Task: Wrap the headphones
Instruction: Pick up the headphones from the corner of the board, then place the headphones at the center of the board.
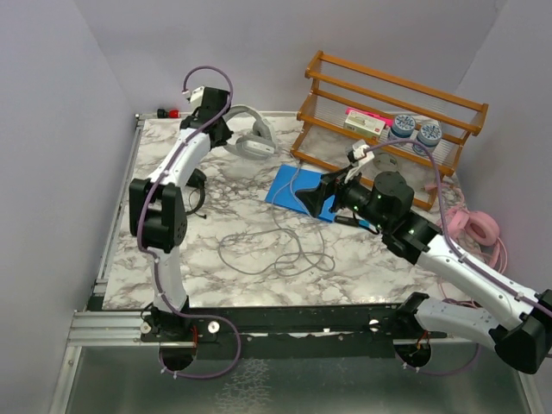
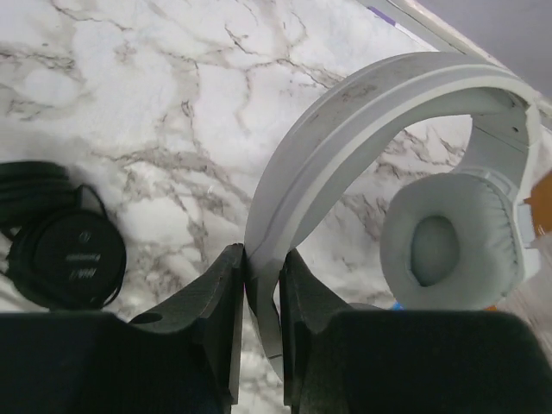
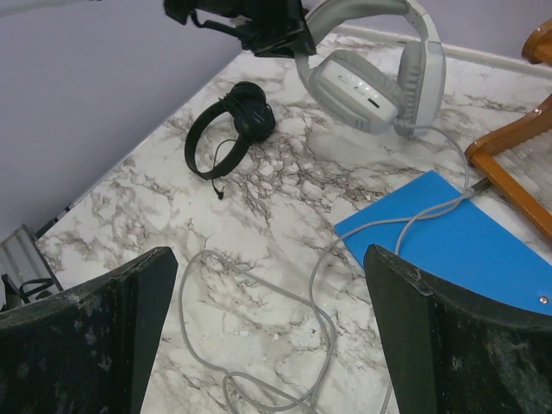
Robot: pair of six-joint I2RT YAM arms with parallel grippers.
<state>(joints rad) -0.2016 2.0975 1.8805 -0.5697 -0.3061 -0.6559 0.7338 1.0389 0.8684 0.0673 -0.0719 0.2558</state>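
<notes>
The black headphones (image 2: 65, 259) lie flat at the left of the marble table (image 1: 362, 267). Just right of them, the left claw (image 2: 261, 259) pinches the headband of the grey-white headphones (image 2: 362, 112) at the far side. Their grey cable (image 3: 323, 321) trails toward the near edge in loose loops, closest to the right claw (image 3: 269, 252), which hangs wide open and empty. The pink headphones (image 1: 479, 228) lie far right.

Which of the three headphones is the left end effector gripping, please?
The grey-white pair: its headband is pinched by the left end effector. The black pair lies free on the table, the pink one beside the right arm.
</notes>
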